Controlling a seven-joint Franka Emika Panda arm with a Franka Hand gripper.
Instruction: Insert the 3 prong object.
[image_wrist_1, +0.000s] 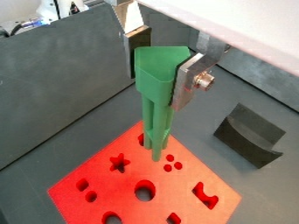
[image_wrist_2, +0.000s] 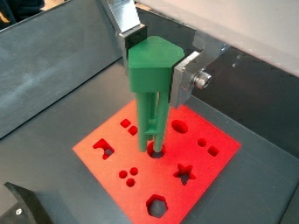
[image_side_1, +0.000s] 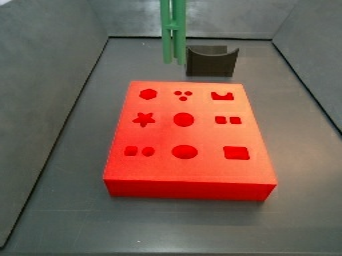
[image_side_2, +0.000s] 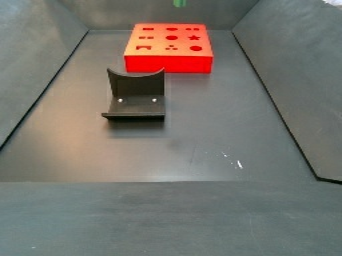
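The 3 prong object (image_wrist_1: 158, 96) is a long green piece of narrow parallel rods with a wider head. It hangs upright in my gripper (image_wrist_1: 162, 66), whose silver fingers (image_wrist_1: 190, 74) are shut on the head. Both wrist views show it, the object (image_wrist_2: 149, 87) in the gripper (image_wrist_2: 155, 66). The rod tips hang over the red block (image_wrist_1: 140, 188), close to its group of three small round holes (image_wrist_1: 173, 162). In a side view the rods (image_side_1: 171, 30) come down from above the far edge of the red block (image_side_1: 187, 140); the gripper itself is out of that view.
A dark grey U-shaped block (image_side_1: 210, 60) stands on the floor just behind the red block, and also shows in the other views (image_wrist_1: 247, 133) (image_side_2: 134, 95). The red block (image_side_2: 170, 48) has several other shaped holes. Grey walls enclose the floor.
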